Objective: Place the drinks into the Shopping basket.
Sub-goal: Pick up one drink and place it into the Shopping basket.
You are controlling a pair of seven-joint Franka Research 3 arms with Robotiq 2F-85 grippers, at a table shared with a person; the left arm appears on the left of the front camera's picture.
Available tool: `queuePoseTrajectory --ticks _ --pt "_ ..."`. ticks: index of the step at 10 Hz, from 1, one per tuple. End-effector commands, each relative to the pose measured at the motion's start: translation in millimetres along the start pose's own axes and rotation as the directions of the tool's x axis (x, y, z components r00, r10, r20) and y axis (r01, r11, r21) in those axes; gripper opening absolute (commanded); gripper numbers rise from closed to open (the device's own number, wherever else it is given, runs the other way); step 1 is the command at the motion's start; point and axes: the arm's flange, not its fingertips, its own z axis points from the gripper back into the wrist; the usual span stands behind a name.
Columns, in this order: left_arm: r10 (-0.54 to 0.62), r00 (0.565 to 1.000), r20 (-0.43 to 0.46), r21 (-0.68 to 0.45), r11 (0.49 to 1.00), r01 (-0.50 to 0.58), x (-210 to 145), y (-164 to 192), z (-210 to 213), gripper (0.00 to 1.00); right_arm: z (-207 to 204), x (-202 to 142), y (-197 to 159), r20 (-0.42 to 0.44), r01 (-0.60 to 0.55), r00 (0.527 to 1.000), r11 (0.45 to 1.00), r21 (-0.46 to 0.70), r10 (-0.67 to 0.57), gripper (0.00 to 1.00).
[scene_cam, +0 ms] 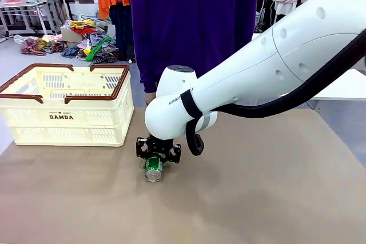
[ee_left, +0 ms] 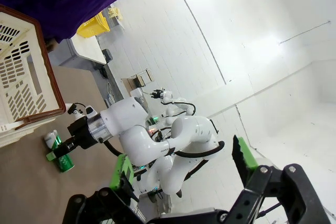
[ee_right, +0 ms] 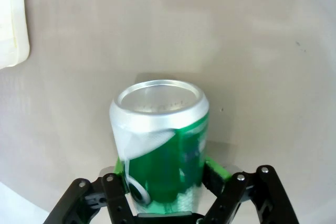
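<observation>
The bench (scene_cam: 269, 198) lies bare to the right of the can and on its near side; the basket (scene_cam: 68, 117) stands at the far left, close to the left edge, its open top free of cover; a person in purple (scene_cam: 194, 21) stands at the far edge behind the right arm, which reaches across the middle and hangs low over the surface.

The can (scene_cam: 154, 170) lies on its side near the middle of the bench, well apart from the basket; its silver end faces the near side; its body is green with a white curved mark, and the print is too blurred to read.

The right pincer (scene_cam: 155, 160) sits down over the can; in the right wrist view its green pads (ee_right: 215, 170) flank the can's sides, at or just beside the metal; whether they press on it I cannot tell.

The left pincer (ee_left: 179, 153) stands wide, fingers far apart, holding and touching nothing, up above the bench.
</observation>
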Motion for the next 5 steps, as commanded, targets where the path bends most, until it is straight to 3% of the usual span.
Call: queuePoseTrajectory --ticks 1,5 --pt "-0.014 1.000 -0.011 -0.012 1.000 0.014 -1 -1 1 1.00 5 -7 -7 0.019 -0.021 1.000 0.999 -0.025 0.021 1.00" --pt "-0.014 1.000 -0.011 -0.012 1.000 0.014 -1 -1 1 1.00 25 -16 -9 0.044 -0.013 0.999 0.996 -0.086 0.017 1.00"
